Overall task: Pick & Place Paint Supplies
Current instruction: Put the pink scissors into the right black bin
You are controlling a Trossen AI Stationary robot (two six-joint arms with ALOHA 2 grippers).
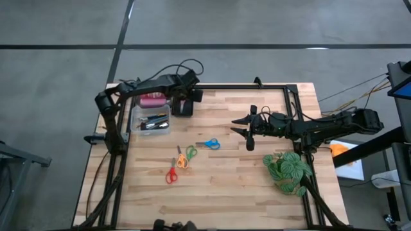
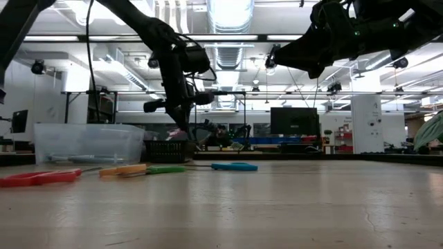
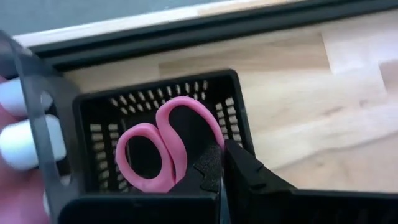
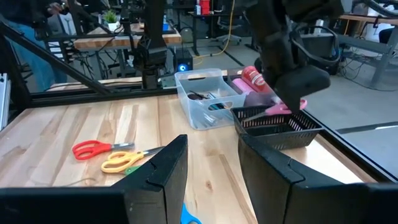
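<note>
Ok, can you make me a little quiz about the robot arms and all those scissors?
1. True or false: the right gripper is holding the blue scissors.
2. Which scissors does the left gripper hold in the black basket? A red, B pink, C green.
3. How many scissors lie loose on the wooden table?

Key:
1. False. It hangs open and empty above the table.
2. B, the pink scissors.
3. Four: blue scissors, red scissors, orange scissors and green scissors.
</note>
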